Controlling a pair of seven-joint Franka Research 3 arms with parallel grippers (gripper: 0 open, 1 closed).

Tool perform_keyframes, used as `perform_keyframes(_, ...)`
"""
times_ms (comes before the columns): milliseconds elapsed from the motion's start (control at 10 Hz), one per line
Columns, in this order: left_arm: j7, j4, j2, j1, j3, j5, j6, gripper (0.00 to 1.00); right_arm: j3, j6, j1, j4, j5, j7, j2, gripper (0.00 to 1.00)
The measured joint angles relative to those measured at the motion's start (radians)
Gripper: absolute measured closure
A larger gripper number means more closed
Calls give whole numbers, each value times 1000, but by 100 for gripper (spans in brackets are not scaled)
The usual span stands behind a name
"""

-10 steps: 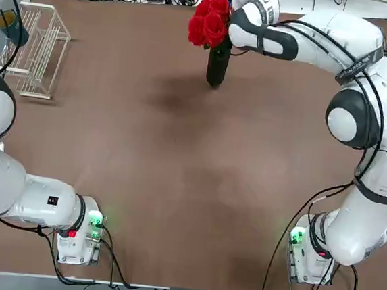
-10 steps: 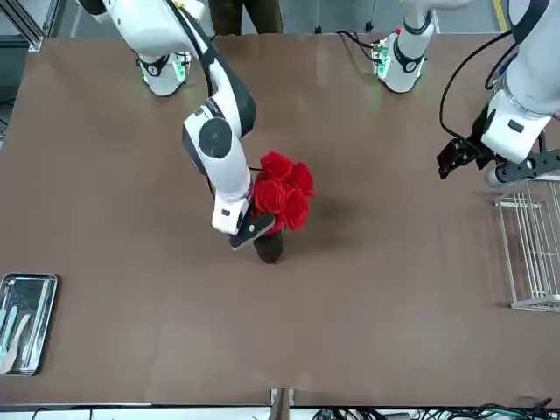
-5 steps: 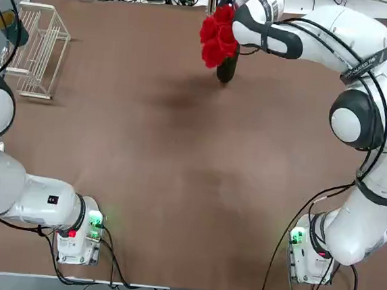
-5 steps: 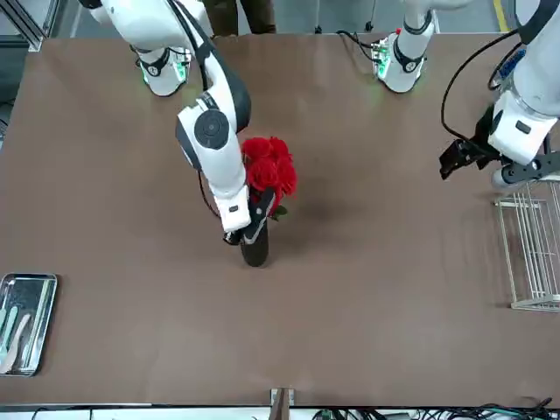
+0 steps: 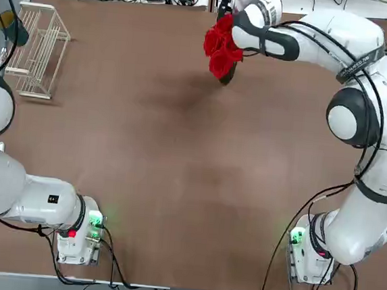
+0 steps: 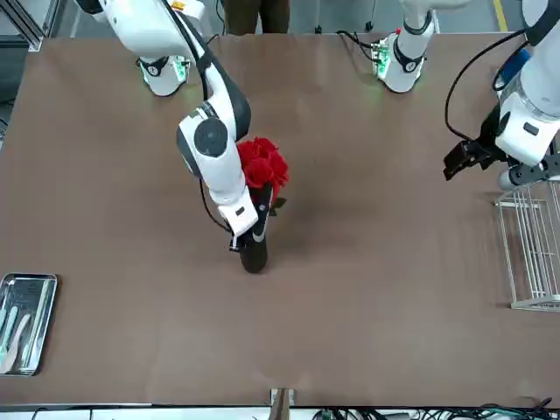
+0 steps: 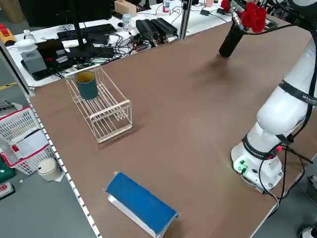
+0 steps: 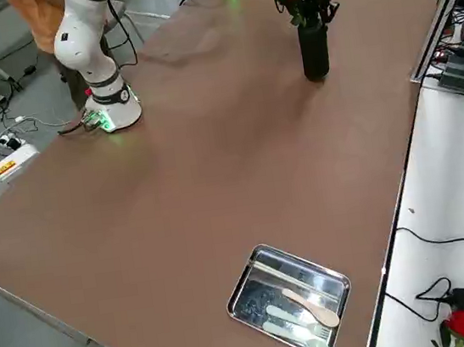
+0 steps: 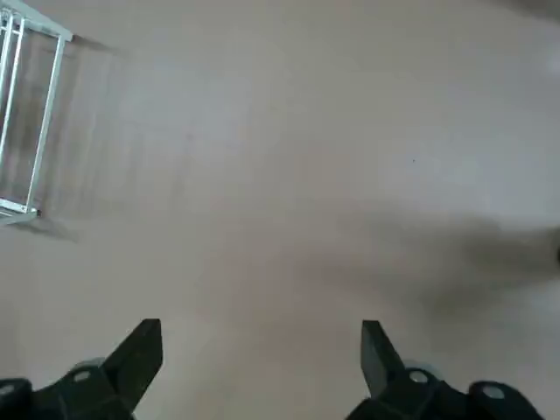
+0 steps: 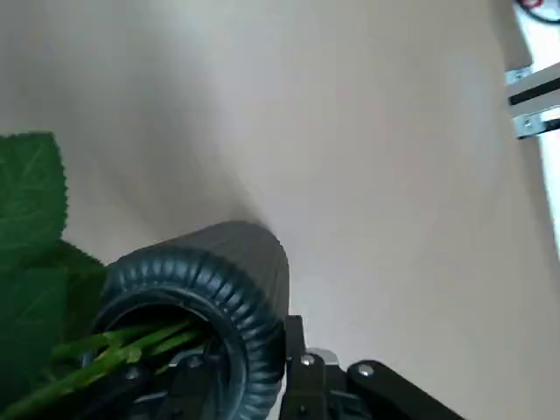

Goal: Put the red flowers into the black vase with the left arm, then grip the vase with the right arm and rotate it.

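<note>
My right pincer (image 10: 254, 372) gripped the vase (image 8: 314, 50) at its rim, over the counter (image 5: 179, 150), the roses' (image 6: 262, 164) stems inside. My left pincer (image 9: 262, 363) hung open near the rack (image 7: 106, 106).

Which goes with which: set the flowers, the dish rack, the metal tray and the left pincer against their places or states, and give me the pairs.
1. red flowers
2. dish rack
3. metal tray
4. left pincer

a. holds pale cutlery
b. open, with nothing between its fingers
c. stems in the mouth of the black vase
d. has a teal cup in it

Pairs: 1-c; 2-d; 3-a; 4-b
</note>
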Motion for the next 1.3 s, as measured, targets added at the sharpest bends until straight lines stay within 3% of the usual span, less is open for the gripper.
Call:
perform_keyframes(300, 2, 0, 0, 9, -1, -9, 0, 0, -1, 14, -1, 2, 19, 0, 12, 70)
perform_keyframes(700, 2, 0, 0, 8, -2, -9, 0, 0, -1, 13, -2, 6, 37, 0, 13, 50)
perform_keyframes(1300, 2, 0, 1, 12, -1, -9, 0, 0, -1, -26, -17, 39, 54, 0, 13, 41)
